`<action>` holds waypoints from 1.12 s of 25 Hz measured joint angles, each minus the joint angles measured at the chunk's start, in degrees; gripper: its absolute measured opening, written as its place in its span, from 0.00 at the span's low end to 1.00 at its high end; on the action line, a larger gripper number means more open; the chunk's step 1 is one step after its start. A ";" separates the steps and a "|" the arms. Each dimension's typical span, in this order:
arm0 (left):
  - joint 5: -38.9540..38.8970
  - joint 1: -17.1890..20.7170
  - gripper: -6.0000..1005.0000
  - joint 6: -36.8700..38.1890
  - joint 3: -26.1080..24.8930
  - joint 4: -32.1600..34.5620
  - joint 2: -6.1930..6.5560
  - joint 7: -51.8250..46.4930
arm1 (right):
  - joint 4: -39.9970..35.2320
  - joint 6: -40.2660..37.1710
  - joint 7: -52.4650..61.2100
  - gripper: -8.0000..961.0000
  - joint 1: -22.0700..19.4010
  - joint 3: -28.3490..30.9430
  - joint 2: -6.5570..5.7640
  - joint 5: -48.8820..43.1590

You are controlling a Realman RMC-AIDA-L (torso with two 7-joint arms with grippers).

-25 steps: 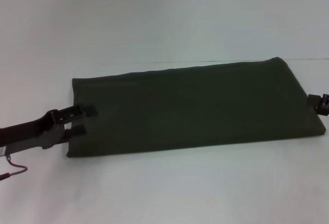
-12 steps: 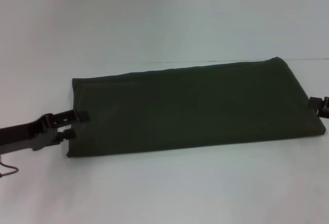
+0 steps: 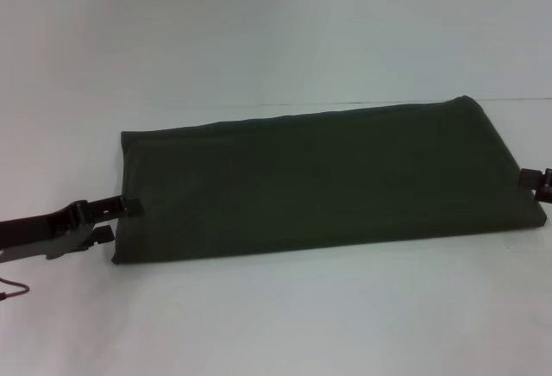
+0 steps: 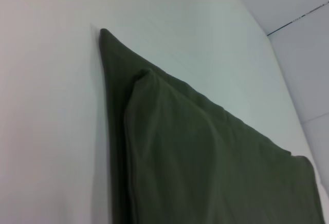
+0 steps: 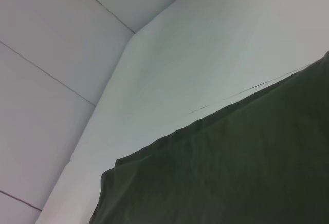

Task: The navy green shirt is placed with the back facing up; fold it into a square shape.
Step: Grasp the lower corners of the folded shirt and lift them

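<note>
The navy green shirt (image 3: 319,178) lies flat on the white table as a long folded rectangle, stretching from left to right. The left wrist view shows its folded layers (image 4: 205,157), and the right wrist view shows one corner (image 5: 231,172). My left gripper (image 3: 119,219) is open at the shirt's left short edge. Its upper finger is over the cloth's edge and its lower finger is off it, with nothing held. My right gripper (image 3: 536,179) only peeks in at the shirt's right edge, mostly cut off by the frame.
The white table (image 3: 285,316) spreads in front of the shirt and on both sides of it. The table goes on behind the shirt, with a thin seam just beyond the far hem. A thin cable (image 3: 13,290) hangs under the left arm.
My left gripper has slid back to the left, over the cloth's edge, and lowered slightly. The right gripper has barely moved. The shirt has not moved.
</note>
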 joint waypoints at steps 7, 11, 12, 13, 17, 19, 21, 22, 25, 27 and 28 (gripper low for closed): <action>0.03 0.11 0.88 -4.11 2.33 -0.43 -0.47 0.13 | 0.00 0.22 -0.02 0.84 0.29 -0.01 -0.01 0.00; 0.68 0.12 0.88 -5.28 2.81 -0.64 -0.49 0.15 | 0.00 0.33 0.03 0.84 0.33 -0.01 -0.07 -0.08; 1.01 0.04 0.88 -5.42 2.93 -0.71 -0.51 0.15 | 0.00 0.37 0.05 0.84 0.34 -0.02 -0.08 -0.08; 1.19 0.00 0.88 -5.53 3.15 -0.80 -0.56 0.15 | 0.00 0.40 0.08 0.84 0.34 -0.01 -0.08 -0.09; 1.26 -0.04 0.88 -5.66 3.61 -1.18 -0.75 0.15 | 0.00 0.56 0.21 0.84 0.35 -0.02 -0.07 -0.09; 1.12 -0.05 0.88 -5.66 3.65 -1.73 -0.78 0.15 | 0.00 0.65 0.27 0.84 0.35 -0.01 -0.06 -0.09; 1.06 -0.15 0.88 -5.62 3.66 -2.15 -0.78 0.15 | 0.00 0.71 0.32 0.84 0.40 -0.02 -0.05 -0.09; 1.13 -0.24 0.88 -5.61 3.73 -2.41 -0.78 0.15 | 0.00 0.73 0.35 0.84 0.42 -0.01 -0.04 -0.09; 1.25 -0.57 0.88 -5.79 4.11 -3.00 -0.73 0.16 | 0.00 0.73 0.39 0.84 0.43 -0.02 -0.02 -0.09; 1.13 -0.79 0.88 -5.89 4.20 -3.16 -0.69 0.29 | 0.00 0.73 0.39 0.84 0.43 -0.01 -0.01 -0.09; 1.04 -0.93 0.88 -6.00 4.22 -3.20 -0.67 0.39 | 0.00 0.73 0.38 0.84 0.43 -0.02 -0.01 -0.08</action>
